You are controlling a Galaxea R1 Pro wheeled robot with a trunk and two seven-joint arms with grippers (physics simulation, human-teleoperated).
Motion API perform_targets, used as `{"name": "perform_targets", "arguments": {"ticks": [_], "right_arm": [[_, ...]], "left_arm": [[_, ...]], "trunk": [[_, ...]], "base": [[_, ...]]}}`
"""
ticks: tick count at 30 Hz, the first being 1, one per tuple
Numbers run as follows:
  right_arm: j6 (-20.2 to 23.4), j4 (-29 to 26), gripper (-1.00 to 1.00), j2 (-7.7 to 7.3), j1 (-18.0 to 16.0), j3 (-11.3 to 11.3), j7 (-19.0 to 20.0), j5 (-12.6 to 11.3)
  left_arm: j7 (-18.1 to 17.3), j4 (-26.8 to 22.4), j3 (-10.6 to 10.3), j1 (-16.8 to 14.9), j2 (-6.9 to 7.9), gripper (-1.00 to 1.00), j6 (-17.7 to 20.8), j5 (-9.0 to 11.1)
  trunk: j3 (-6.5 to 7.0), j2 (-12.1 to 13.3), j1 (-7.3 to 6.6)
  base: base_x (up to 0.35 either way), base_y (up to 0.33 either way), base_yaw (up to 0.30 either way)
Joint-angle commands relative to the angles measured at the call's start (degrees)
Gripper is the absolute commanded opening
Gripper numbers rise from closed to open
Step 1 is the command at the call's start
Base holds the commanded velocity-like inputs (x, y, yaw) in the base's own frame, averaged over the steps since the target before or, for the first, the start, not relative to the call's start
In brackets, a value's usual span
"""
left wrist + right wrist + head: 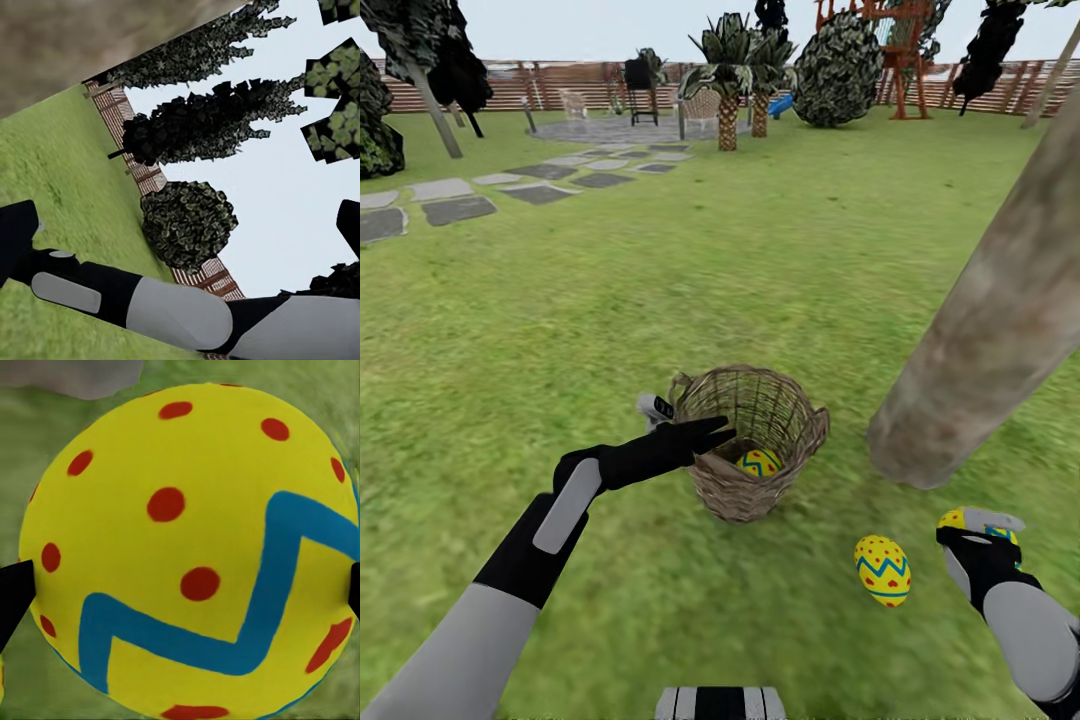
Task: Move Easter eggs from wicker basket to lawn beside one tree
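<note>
The wicker basket (752,480) stands upright on the lawn (560,330), with one Easter egg (759,462) lying in its bottom. My left gripper (708,436) is at the basket's near-left rim, open and holding nothing; its fingers (15,234) stand wide apart in the left wrist view. A second egg (882,570) lies on the grass to the right of the basket, just in front of the foot of the thick pale tree (990,330). My right gripper (980,524) is low over the grass right of that egg, shut on a third egg (187,547).
Grey stepping stones (455,205) run along the far left towards a paved patio. Short palms (730,100), a round bush (838,70), a playset (900,50) and the slat fence (560,85) line the back. Open grass lies around the basket.
</note>
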Motion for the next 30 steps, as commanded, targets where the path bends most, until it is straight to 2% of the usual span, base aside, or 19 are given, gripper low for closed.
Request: {"name": "perform_targets", "arguments": {"ticks": [1, 3, 9, 12, 14, 30], "right_arm": [[1.67, -0.13, -1.0, 0.01, -0.23, -0.12, 1.68, 0.53], [2.41, -0.23, -1.0, -0.11, -0.64, -0.07, 3.65, 0.53], [3.02, 0.38, -1.0, -0.35, -1.06, 0.31, 4.7, 0.69], [4.68, 1.06, -1.0, -0.35, -1.58, 3.03, 4.6, 0.66], [4.87, 1.57, -1.0, -0.35, -1.63, 3.81, 4.58, 0.62], [4.45, 0.98, -1.0, -0.26, -1.64, 3.97, 4.57, 0.25]], "left_arm": [[-0.02, 0.01, -0.09, -0.04, 0.04, 1.0, 0.28, 0.33], [0.02, 0.01, -0.09, -0.04, 0.04, 1.0, 0.28, 0.34], [0.0, 0.0, -0.09, -0.05, -0.02, 1.0, 0.28, 0.34], [-0.02, 0.01, -0.09, -0.05, -0.04, 1.0, 0.28, 0.34], [-0.02, 0.0, -0.09, -0.03, -0.02, 1.0, 0.28, 0.38], [-0.04, -0.07, -0.09, -0.05, -0.02, 1.0, 0.29, 0.43]], "trunk": [[-0.27, -0.03, 0.01], [-0.71, -0.06, 0.06], [-2.04, -0.14, 0.22], [-2.71, -0.18, 0.29], [-3.15, -0.21, 0.35], [-6.69, -0.42, 0.76]], "base": [[0.0, 0.0, 0.0], [0.0, 0.0, 0.0], [0.0, 0.0, 0.0], [0.0, 0.0, 0.0], [0.0, 0.0, 0.0], [0.0, 0.0, 0.0]]}}
